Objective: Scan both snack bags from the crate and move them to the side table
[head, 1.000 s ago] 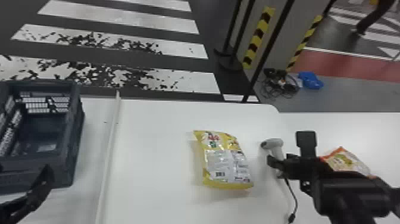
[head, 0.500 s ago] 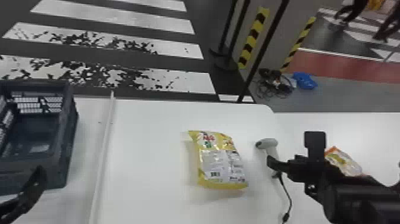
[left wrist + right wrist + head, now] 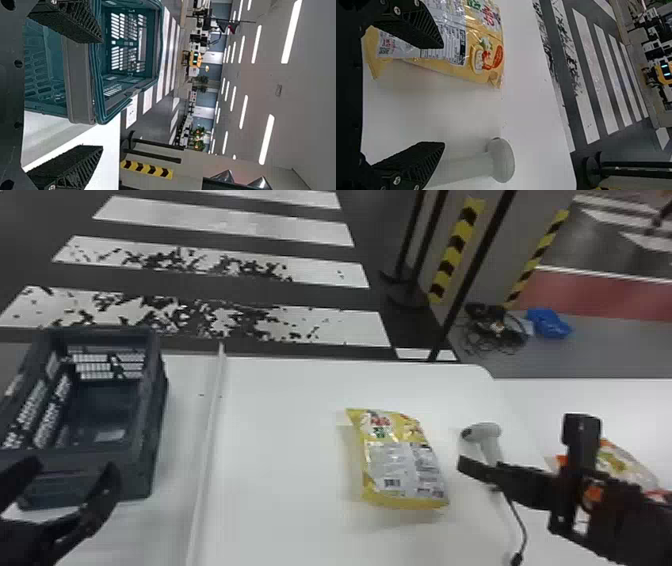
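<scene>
Crate: left of yellow bag. Yellow bag: long axis running away from me. Orange bag: well right of it. Left gripper, right gripper: spread, empty; right nearer. Scanner: just right of yellow bag, ahead of right gripper, yellow bag likely next.

Center bag yel & gray, scanner gray (tape yel/blk chevrons).
</scene>
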`<state>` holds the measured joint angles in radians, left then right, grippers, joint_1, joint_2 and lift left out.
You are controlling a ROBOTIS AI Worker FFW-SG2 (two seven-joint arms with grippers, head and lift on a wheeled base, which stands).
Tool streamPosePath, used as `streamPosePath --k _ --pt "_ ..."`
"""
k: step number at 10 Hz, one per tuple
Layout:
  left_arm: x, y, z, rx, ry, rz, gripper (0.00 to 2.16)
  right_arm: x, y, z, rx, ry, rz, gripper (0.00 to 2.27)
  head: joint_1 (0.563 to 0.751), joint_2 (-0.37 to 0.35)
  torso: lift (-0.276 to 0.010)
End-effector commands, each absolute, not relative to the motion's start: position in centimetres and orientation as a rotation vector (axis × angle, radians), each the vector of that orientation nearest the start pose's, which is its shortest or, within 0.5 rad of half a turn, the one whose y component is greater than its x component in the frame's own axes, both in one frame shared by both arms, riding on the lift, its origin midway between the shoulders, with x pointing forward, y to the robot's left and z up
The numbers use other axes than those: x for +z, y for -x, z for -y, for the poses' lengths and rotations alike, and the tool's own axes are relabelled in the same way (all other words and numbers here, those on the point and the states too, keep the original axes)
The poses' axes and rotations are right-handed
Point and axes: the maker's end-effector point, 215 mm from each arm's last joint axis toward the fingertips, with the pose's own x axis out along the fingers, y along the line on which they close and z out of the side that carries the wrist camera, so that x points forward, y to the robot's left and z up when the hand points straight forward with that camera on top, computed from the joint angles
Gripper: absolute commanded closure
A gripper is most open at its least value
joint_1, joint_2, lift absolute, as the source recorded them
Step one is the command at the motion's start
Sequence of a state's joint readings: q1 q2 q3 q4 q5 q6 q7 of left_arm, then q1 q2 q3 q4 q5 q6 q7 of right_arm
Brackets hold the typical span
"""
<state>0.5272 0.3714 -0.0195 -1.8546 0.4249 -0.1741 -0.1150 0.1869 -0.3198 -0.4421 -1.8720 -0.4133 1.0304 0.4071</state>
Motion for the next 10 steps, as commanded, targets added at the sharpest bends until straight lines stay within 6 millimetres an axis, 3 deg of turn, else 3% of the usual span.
streamPosePath --k 1,5,10 --pt "-39.3 -42.5 -26.4 -0.215 0.102 -0.095 0.04 -46.5 -43.7 38.5 0.159 -0.357 -0.779 0.14 0.695 -0.184 -0.099" --pt "-39.4 -42.5 -26.5 -0.214 0.1 -0.098 0.04 -48.9 -43.8 35.5 0.259 -0.464 -0.852 0.14 0.695 -0.132 -0.099" --pt "-39.5 -42.7 -26.8 -0.21 0.098 -0.098 0.04 -50.4 -44.1 33.9 0.335 -0.5 -0.905 0.2 0.695 -0.096 -0.099"
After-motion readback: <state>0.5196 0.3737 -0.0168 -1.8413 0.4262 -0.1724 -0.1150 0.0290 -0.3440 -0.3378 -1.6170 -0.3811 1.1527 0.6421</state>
